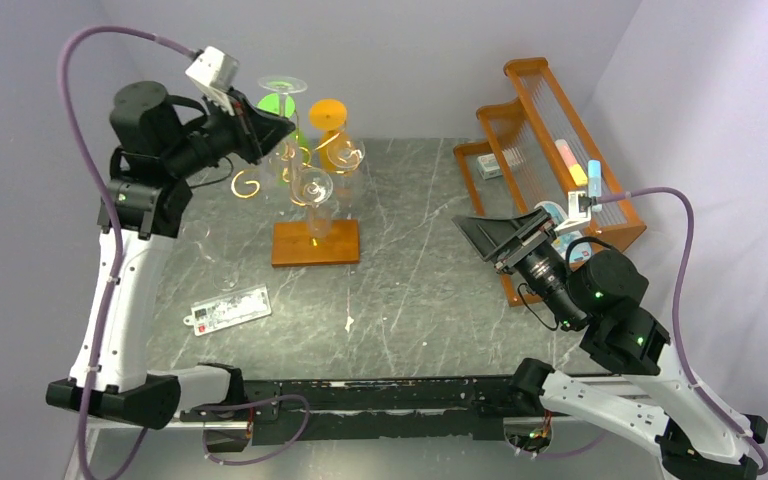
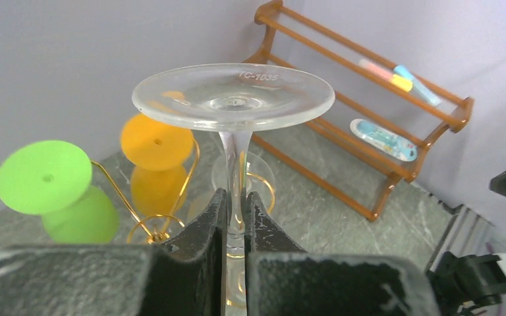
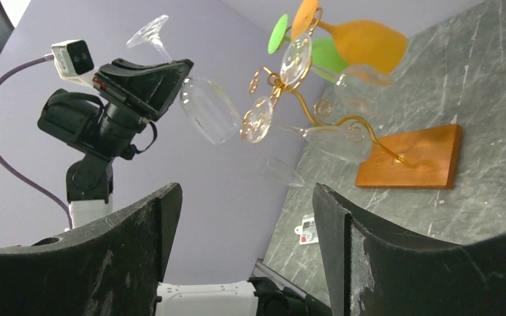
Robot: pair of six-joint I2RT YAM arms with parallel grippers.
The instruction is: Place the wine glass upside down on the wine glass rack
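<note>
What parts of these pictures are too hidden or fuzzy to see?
1. Left wrist view: the bowl of the wine glass is mostly hidden behind the left gripper.
2. Top view: the print on the white card is too small to read.
3. Left wrist view: the blue packet is too blurred to identify.

We take this for a robotics lab cell: a left arm [image 1: 123,290] and a right arm [image 1: 615,392] stand bolted to a black rail [image 1: 380,396] at the near edge of a grey marbled desk [image 1: 410,280], purple cables [image 1: 110,29] loop to small wrist cameras [image 1: 210,68], and bare lilac walls [image 1: 410,60] box the desk in.
</note>
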